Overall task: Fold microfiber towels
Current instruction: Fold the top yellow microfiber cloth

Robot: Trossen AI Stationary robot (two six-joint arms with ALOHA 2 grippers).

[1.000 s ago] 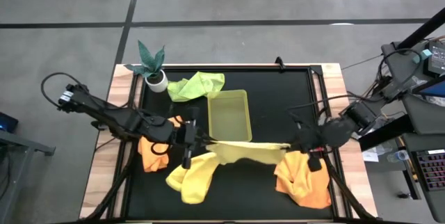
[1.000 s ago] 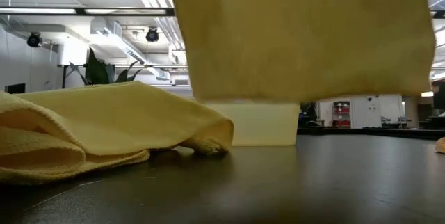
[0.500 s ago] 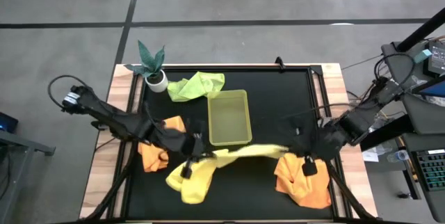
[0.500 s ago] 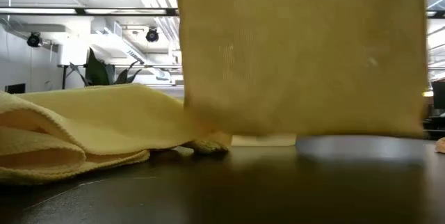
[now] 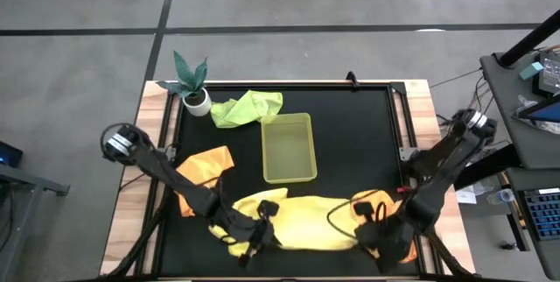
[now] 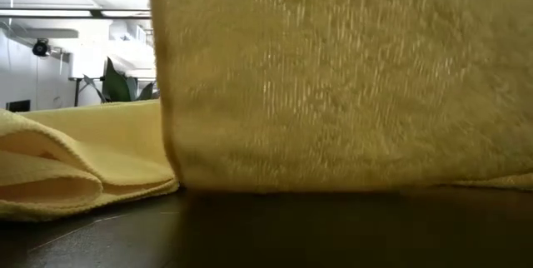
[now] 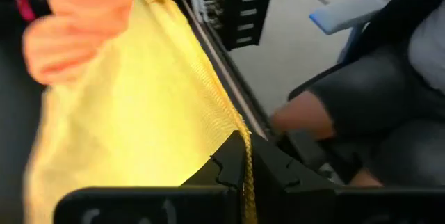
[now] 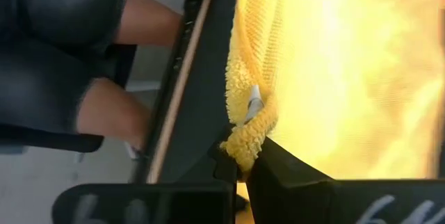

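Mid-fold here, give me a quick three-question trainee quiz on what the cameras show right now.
1. True or false: both pincers are shut on the same pale yellow towel.
2. Which lies nearest the potted plant? A the orange towel B the light green towel C the tray
3. Fill in: the left pincer and right pincer are near the table's ____ edge, front or back.

Key: 1 true; 2 B; 3 front.

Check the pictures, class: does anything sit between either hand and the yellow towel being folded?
Nothing visible does. The left hand and the right hand are each already shut on an edge of the yellow towel, stretched between them near the table's front edge.
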